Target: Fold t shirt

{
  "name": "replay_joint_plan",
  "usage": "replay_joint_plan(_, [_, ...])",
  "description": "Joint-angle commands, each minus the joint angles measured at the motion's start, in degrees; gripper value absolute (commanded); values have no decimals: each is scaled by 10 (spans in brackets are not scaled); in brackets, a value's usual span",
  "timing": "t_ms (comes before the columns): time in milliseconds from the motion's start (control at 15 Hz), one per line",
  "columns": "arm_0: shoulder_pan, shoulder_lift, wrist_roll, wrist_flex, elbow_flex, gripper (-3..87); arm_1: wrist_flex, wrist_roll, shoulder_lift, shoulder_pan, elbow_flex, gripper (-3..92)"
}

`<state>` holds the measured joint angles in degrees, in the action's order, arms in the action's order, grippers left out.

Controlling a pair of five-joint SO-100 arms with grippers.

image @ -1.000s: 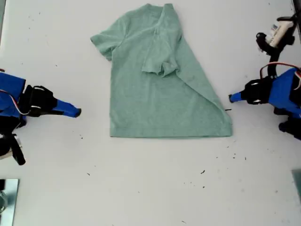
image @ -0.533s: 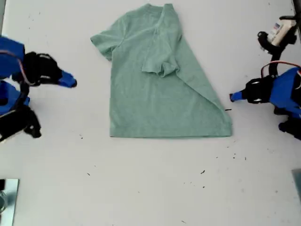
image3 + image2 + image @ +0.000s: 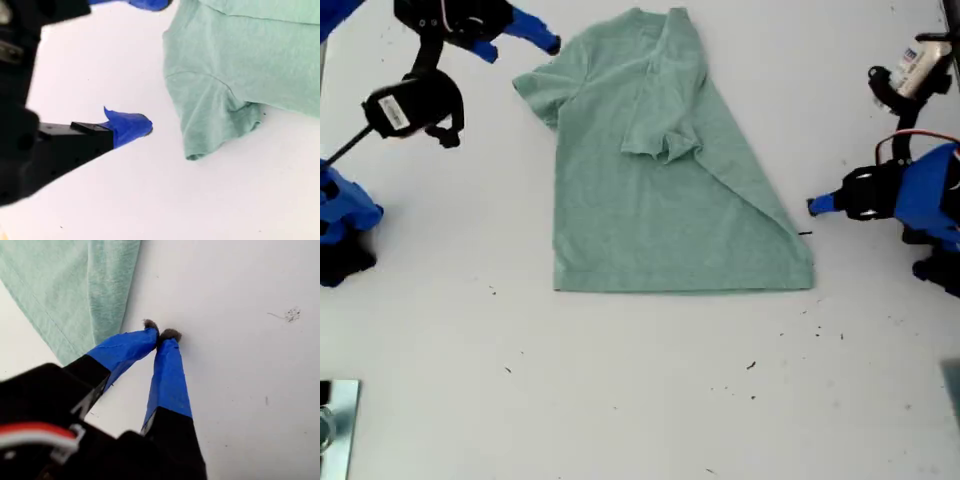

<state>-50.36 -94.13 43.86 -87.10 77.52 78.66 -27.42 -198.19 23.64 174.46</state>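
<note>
The pale green t shirt (image 3: 660, 190) lies flat on the white table, its sleeve on the exterior view's right folded in over the chest along a diagonal edge. The other sleeve (image 3: 535, 85) lies spread out. My second gripper (image 3: 535, 35) hovers open just beside that sleeve, which the second wrist view shows as a sleeve (image 3: 210, 115) close to my second gripper (image 3: 137, 65). My first gripper (image 3: 813, 206) is shut on nothing, beside the hem corner at the exterior view's right. The first wrist view shows my first gripper (image 3: 162, 334) down at the table, next to the t shirt (image 3: 75, 285).
A metal object (image 3: 335, 420) sits at the exterior view's bottom left corner. Small dark specks (image 3: 752, 366) dot the white table (image 3: 640, 400) below the shirt. The arm bases stand at the exterior view's left edge (image 3: 345, 215) and right edge (image 3: 935, 200).
My second arm has swung from the middle of the exterior view's left side up to the top left, ending beside the spread sleeve. My first arm and the shirt have not moved.
</note>
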Motion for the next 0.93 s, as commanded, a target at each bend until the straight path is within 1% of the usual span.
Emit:
replay_joint_plan(0, [-18, 34, 16, -3, -43, 374, 2, -8, -10, -7, 23, 24])
replay_joint_plan(133, [-30, 76, 18, 26, -20, 370, 2, -9, -11, -7, 23, 24])
replay_joint_plan(267, [-51, 120, 16, 79, 19, 359, 2, -8, -11, -11, 24, 24])
replay_joint_plan(467, [-59, 198, 12, 173, 80, 352, 3, -5, -11, -18, 24, 24])
replay_joint_plan(533, [-54, 227, 15, 188, 79, 322, 3, -5, -11, -18, 24, 24])
replay_joint_plan(600, [-46, 246, 21, 196, 79, 235, 3, -6, -11, -18, 24, 24])
replay_joint_plan(667, [-34, 251, 37, 203, 79, 65, 3, -6, -11, -18, 24, 24])
replay_joint_plan(733, [-28, 243, 40, 201, 82, -2, 3, -7, -12, -18, 24, 24])
replay_joint_plan(867, [-4, 97, 43, 220, 142, -2, 3, -7, -12, -18, 24, 24])
